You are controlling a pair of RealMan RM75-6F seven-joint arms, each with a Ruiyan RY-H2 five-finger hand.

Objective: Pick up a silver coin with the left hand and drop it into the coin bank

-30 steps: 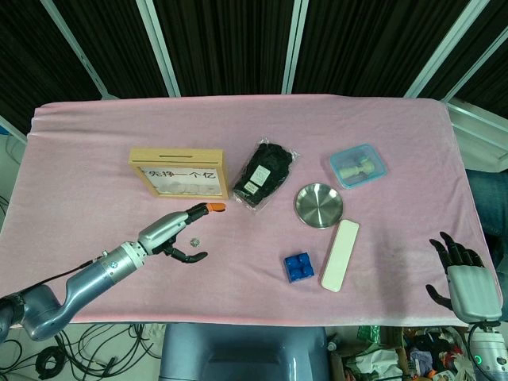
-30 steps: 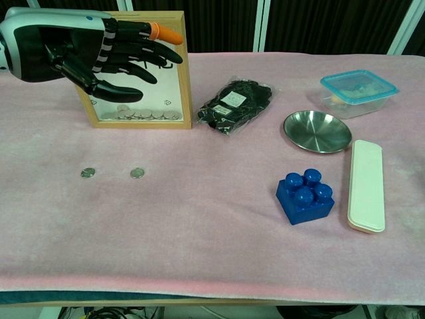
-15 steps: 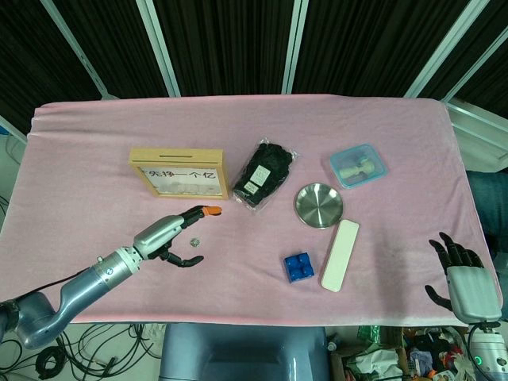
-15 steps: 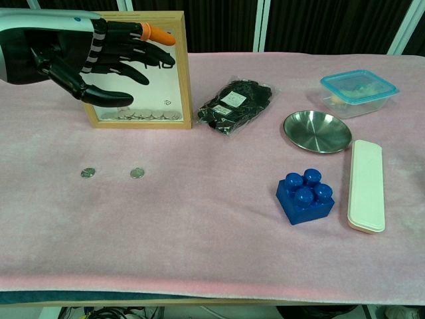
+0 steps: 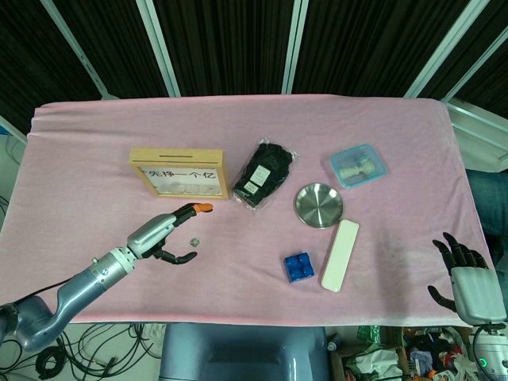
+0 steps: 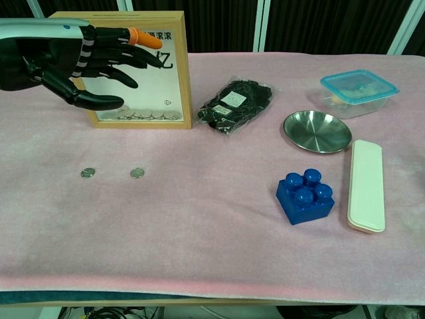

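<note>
Two silver coins lie on the pink cloth, one [image 6: 137, 173] to the right of the other [image 6: 87, 173]. The head view shows only one coin [image 5: 192, 240], just right of my left hand [image 5: 161, 232]. That hand [image 6: 74, 61] hovers above the cloth with its fingers spread and holds nothing; its orange-tipped finger points to the right, past the front of the coin bank. The wooden-framed coin bank [image 5: 179, 172] stands upright behind the coins, with several coins lying in its bottom [image 6: 141, 114]. My right hand [image 5: 467, 278] hangs off the table's near right corner, fingers apart and empty.
A black bagged bundle [image 5: 266, 175] lies right of the bank. Further right are a steel dish [image 5: 319, 205], a blue-lidded container [image 5: 359, 165], a blue toy block [image 5: 299, 267] and a white oblong case [image 5: 340, 255].
My left hand has drawn back toward me and to the left, away from the bank, still empty. The coins and the right hand have stayed put.
</note>
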